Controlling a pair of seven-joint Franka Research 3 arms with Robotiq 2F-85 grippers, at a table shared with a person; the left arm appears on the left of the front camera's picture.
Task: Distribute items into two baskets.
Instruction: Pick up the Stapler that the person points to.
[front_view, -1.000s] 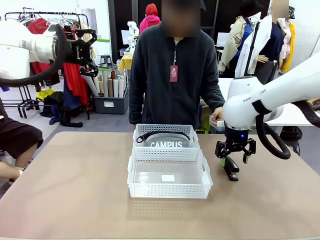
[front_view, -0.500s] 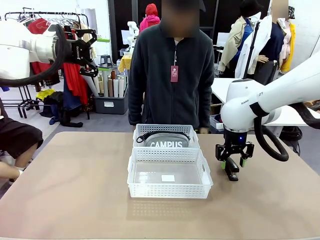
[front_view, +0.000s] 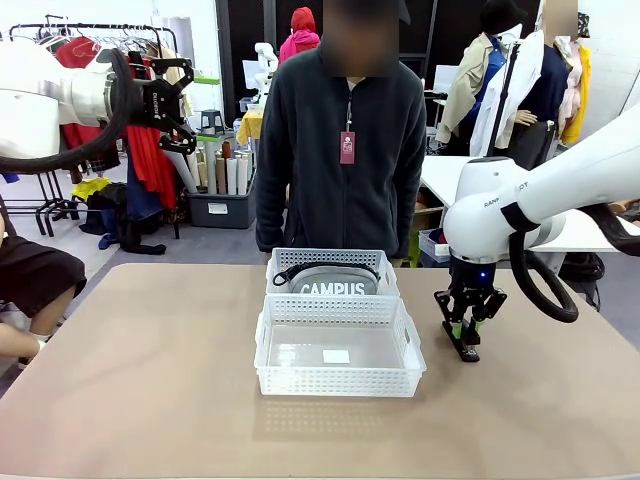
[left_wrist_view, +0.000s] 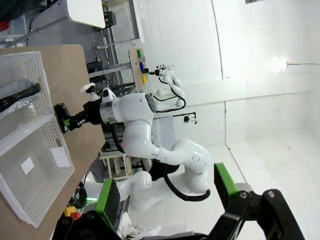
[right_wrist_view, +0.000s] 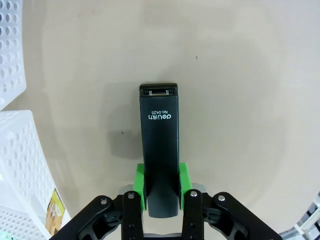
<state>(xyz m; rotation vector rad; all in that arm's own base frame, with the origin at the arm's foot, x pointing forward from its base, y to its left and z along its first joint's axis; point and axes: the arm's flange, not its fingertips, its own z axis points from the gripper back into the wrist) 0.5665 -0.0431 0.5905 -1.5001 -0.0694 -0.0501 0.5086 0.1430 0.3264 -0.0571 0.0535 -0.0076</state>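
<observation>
Right fingers (right_wrist_view: 141, 186) clenched on stapler (right_wrist_view: 159, 150) rear end, long axis running straight ahead on counter (right_wrist_view: 240, 75); stickered basket (front_view: 338, 383) near, to its left. Left fingers (left_wrist_view: 110, 200) released, well apart.

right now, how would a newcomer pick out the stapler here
On the table, find the near white basket and look just right of it in the front view. There the right pincer is shut on a small black stapler, outside the baskets, unlike the grey pouch.
</observation>
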